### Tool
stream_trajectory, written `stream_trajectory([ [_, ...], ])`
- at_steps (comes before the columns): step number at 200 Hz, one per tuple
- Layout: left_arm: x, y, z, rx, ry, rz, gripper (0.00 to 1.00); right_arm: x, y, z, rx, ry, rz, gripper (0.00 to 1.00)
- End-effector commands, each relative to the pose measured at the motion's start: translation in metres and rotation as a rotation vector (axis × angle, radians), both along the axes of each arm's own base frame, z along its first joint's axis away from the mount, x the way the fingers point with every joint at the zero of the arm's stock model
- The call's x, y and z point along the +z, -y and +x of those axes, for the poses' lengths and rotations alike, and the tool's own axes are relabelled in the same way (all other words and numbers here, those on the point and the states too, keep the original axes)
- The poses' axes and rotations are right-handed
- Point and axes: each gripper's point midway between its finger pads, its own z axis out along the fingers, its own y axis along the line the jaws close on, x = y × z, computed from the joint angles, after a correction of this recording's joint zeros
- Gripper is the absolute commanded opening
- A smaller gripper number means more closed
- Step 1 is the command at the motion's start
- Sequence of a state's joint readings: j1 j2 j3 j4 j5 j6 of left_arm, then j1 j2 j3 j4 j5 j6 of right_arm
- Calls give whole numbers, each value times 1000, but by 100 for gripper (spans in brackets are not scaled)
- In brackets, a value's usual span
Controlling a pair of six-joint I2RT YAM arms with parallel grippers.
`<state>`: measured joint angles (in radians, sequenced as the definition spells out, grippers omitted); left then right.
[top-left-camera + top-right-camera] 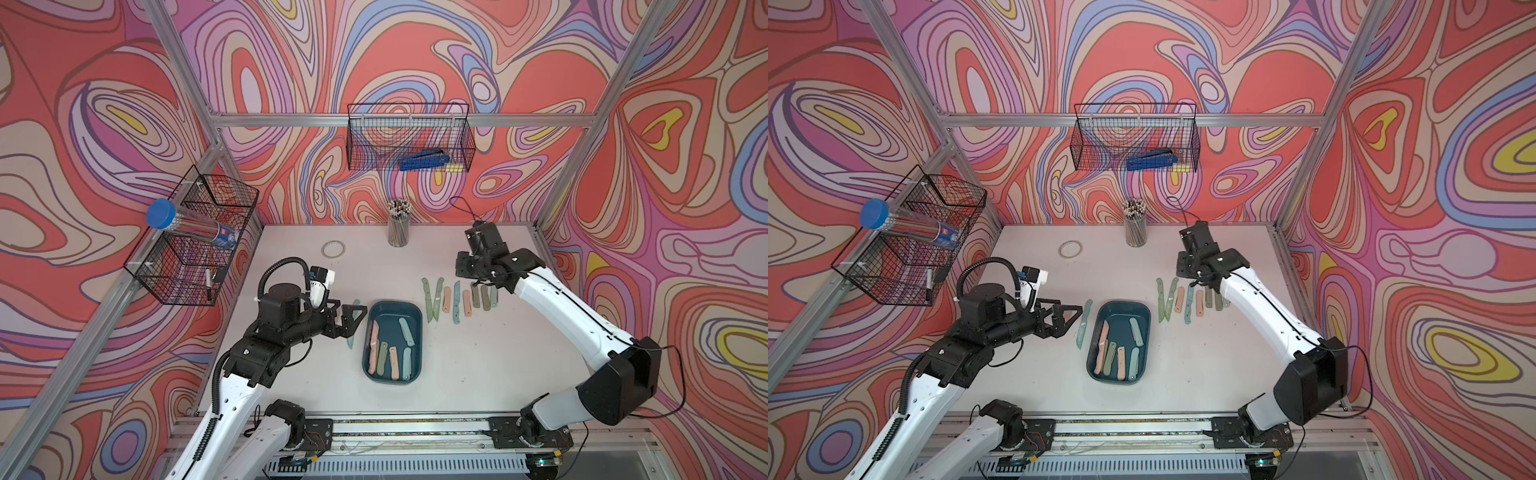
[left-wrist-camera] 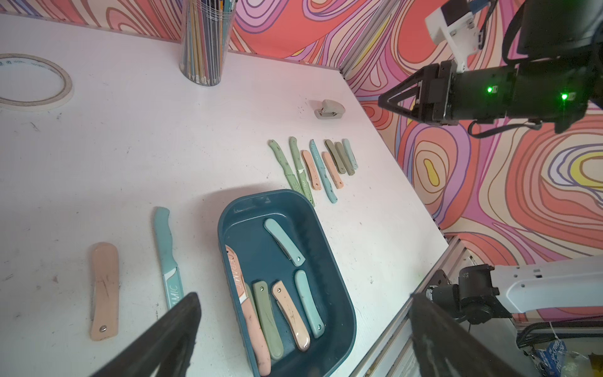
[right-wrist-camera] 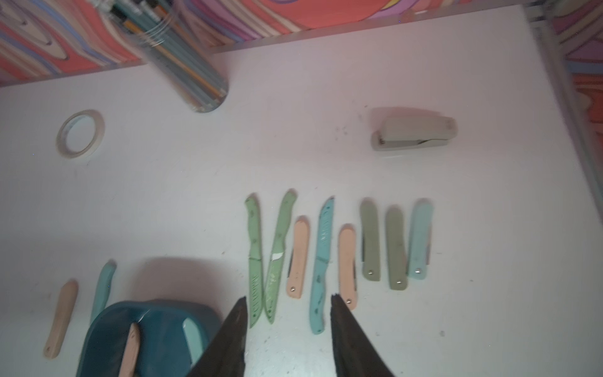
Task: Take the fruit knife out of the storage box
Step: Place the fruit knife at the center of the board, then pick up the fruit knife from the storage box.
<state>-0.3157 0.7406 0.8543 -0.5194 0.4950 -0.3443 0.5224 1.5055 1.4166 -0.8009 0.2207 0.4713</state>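
— Teal plastic storage box [image 2: 257, 225] holds the pale-blue folding fruit knife [image 2: 284, 241]. It looks light, stiff, slick. Grip where?
— Mid-handle, crosswise. Beside the box the left gripper [image 1: 355, 319] gapes empty; the right gripper [image 3: 288, 297] seems half-open, empty.

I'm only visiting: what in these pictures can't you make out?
Stapler: hidden behind the right arm in both top views; only the wrist views show it.
Peach folding knife beside the storage box: largely covered by the left hand in both top views.
Pencil cup: blurred and cut by the frame edge in the right wrist view.
Small items low in the side wire basket: too small to name in the top views.
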Motion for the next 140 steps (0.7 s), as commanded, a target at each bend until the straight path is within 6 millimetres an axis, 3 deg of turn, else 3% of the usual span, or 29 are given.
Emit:
stream_trajectory([
  [1,1,-1,-4,3,13,-1,100,-14,-44,-25,51,-47,16,43],
  [36,-1,0,-1,1,5,1,100,-26,-123,-55,209,-30,11,43],
  [73,-8,4,5,-7,-17,4,100,-48,-173,-77,290,-80,1,44],
  [88,-14,2,8,7,-29,16,100,-52,-184,-83,302,-93,-7,44],
  [92,-15,1,8,11,-34,21,100,-63,-187,-84,305,-113,-26,44],
  [106,-21,0,9,24,-50,37,100,-69,-194,-87,309,-134,-34,44],
  [140,-25,-4,2,46,-39,86,100,-79,-199,-94,316,-179,-79,45],
])
